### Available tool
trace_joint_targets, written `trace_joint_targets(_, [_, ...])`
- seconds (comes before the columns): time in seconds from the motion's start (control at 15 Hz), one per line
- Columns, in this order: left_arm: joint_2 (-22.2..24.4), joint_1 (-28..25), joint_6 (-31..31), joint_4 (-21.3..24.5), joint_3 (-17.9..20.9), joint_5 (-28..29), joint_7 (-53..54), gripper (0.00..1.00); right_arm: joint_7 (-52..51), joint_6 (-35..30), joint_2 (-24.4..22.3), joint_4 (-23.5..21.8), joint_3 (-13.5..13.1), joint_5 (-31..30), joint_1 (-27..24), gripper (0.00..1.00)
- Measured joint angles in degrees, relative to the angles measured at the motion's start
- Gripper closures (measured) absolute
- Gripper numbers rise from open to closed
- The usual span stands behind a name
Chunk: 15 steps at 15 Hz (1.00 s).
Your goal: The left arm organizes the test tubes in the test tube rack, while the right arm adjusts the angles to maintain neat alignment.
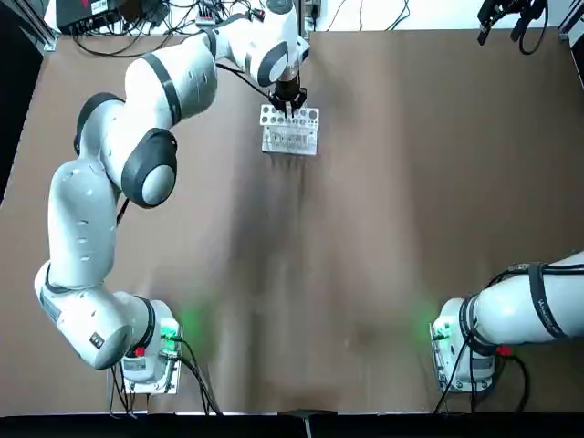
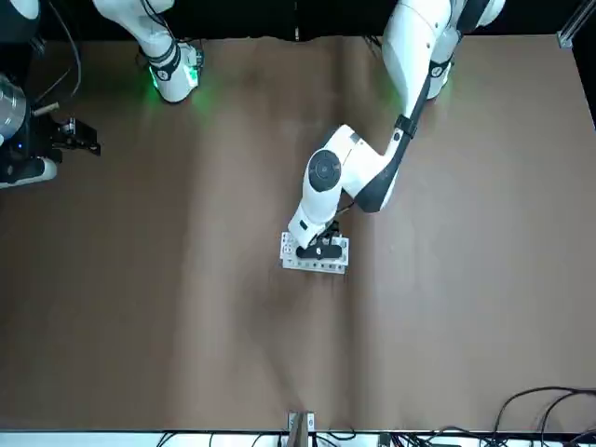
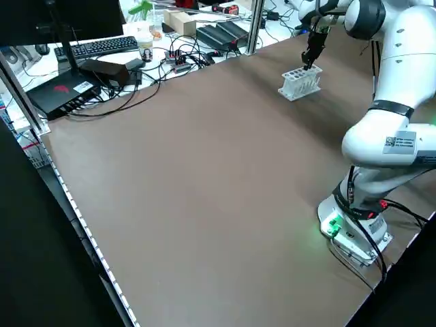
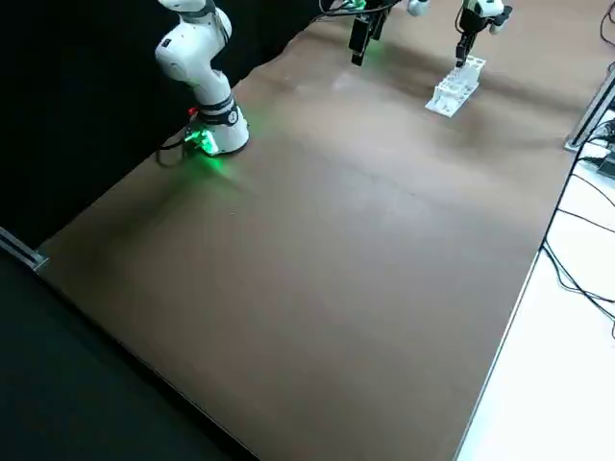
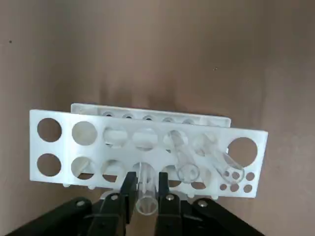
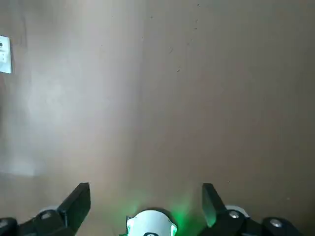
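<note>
The two fingers of the left gripper (image 5: pixel 146 189) are set narrow, one on each side of a test tube (image 5: pixel 146 196), and hold it between them. The gripper is above the test tube rack (image 5: pixel 42 164), at one of its long edges. Two further tubes, the first leaning tube (image 5: pixel 186 164) and the second leaning tube (image 5: pixel 225 164), sit tilted in holes of the top plate, both on the same side of the held tube. The plate carries two rows of large round holes and a cluster of small holes at one end; a lower white tier shows beneath it.

The rack stands on the brown table (image 1: pixel 365 228), near the edge opposite the arm bases. The left arm (image 1: pixel 82 219) extends from its base across the table to the rack, with its gripper pointing down.

The fingers of the right gripper (image 6: pixel 146 196) are wide apart, with nothing between them. This gripper is well apart from the rack — on the robot's right, toward the far table edge. The right arm (image 1: pixel 511 310) is parked at its own side, its thick segment banded with black cable.

Beyond the table, a white desk carries a monitor (image 3: pixel 82 17), a keyboard (image 3: pixel 102 48) and loose black cables (image 3: pixel 146 88).
</note>
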<state>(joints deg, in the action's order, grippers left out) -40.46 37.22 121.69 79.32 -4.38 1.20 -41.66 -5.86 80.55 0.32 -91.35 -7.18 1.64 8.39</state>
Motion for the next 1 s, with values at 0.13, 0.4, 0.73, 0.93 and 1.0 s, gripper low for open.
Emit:
trace_joint_targets(0.13, [0.0,0.0,0.0,0.0,0.0,0.0,0.0,0.75,0.0,0.0,0.0,0.0,0.0,0.0,0.0,0.00])
trace_joint_targets(0.4, [0.0,0.0,0.0,0.0,0.0,0.0,0.0,0.77,0.0,0.0,0.0,0.0,0.0,0.0,0.0,0.00])
trace_joint_targets(0.73, [0.0,0.0,0.0,0.0,0.0,0.0,0.0,0.78,0.0,0.0,0.0,0.0,0.1,0.0,0.0,0.00])
trace_joint_targets(0.93, [0.0,0.0,0.0,0.0,0.1,0.0,0.0,0.79,0.0,0.0,0.0,0.0,0.1,0.0,0.0,0.00])
trace_joint_targets(1.0, [0.0,0.0,0.0,0.0,0.1,0.0,0.0,0.79,0.0,0.0,0.0,0.0,0.1,0.0,0.0,0.00])
